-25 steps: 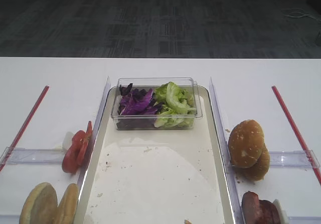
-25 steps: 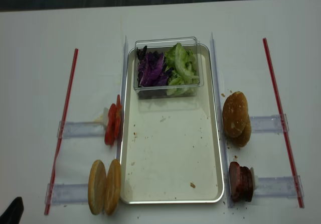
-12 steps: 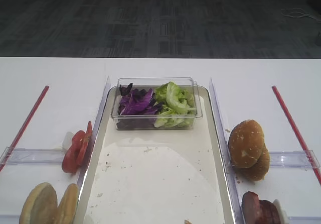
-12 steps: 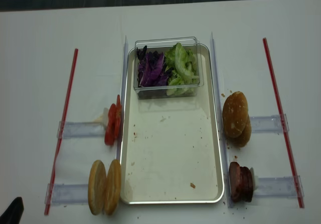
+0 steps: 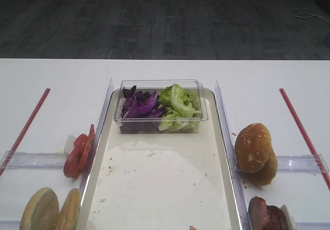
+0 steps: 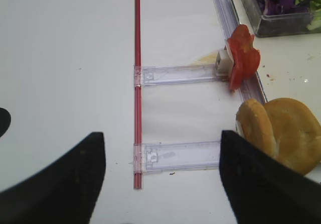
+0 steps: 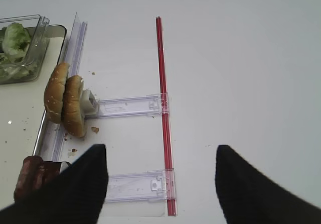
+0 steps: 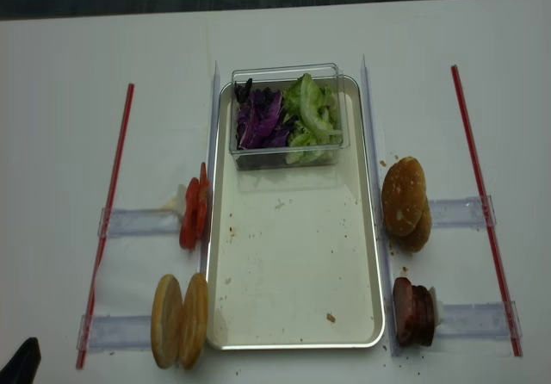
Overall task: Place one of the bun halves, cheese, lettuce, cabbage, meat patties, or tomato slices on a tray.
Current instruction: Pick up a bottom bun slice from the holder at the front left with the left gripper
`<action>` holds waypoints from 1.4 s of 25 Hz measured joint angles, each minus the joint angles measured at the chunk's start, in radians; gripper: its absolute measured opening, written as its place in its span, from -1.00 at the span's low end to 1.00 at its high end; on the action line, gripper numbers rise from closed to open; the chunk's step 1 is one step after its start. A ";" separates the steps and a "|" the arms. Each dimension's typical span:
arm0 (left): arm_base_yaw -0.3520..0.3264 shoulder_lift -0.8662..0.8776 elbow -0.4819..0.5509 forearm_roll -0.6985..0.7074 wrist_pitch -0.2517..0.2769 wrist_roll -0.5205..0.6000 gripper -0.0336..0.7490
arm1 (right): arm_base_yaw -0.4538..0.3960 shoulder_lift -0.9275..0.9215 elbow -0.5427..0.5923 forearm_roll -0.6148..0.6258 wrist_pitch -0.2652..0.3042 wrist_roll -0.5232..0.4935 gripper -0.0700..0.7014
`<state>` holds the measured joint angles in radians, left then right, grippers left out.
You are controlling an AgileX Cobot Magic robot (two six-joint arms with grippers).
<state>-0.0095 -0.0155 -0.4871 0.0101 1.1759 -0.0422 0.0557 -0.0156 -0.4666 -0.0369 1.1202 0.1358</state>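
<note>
The cream tray (image 8: pixel 293 263) (image 5: pixel 154 189) lies in the middle, bare apart from crumbs and a tub. Two plain bun halves (image 8: pixel 179 319) (image 6: pixel 281 133) stand on edge left of its near corner. The tomato slices (image 8: pixel 194 212) (image 6: pixel 242 58) stand behind them. Lettuce (image 8: pixel 312 117) and cabbage (image 8: pixel 261 119) fill the tub. The meat patties (image 8: pixel 413 312) (image 7: pixel 35 176) stand at the near right. No cheese is in view. My left gripper (image 6: pixel 162 138) hangs open over the table left of the bun halves. My right gripper (image 7: pixel 161 148) is open and empty right of the patties.
A clear plastic tub (image 5: pixel 160 119) sits on the tray's far end. Two speckled buns (image 8: pixel 405 201) (image 7: pixel 65 106) stand right of the tray. Clear plastic rails (image 8: pixel 138 222) and red strips (image 8: pixel 112 203) (image 8: pixel 478 186) lie on both sides.
</note>
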 joint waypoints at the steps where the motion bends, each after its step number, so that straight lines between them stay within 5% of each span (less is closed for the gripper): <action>1: 0.000 0.000 0.000 0.000 0.000 0.000 0.32 | 0.000 0.000 0.000 0.000 0.000 0.000 0.40; 11: 0.000 0.039 -0.009 0.000 0.002 0.023 0.32 | 0.000 0.000 0.000 0.000 0.000 0.000 0.40; 26: 0.000 0.325 -0.127 0.000 0.084 0.023 0.19 | 0.000 0.000 0.000 0.000 0.000 0.000 0.40; 35: 0.000 0.495 -0.177 0.000 0.088 0.005 0.17 | 0.000 0.000 0.000 0.000 0.000 0.000 0.40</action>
<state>-0.0095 0.4793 -0.6637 0.0101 1.2634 -0.0376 0.0557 -0.0156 -0.4666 -0.0369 1.1202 0.1358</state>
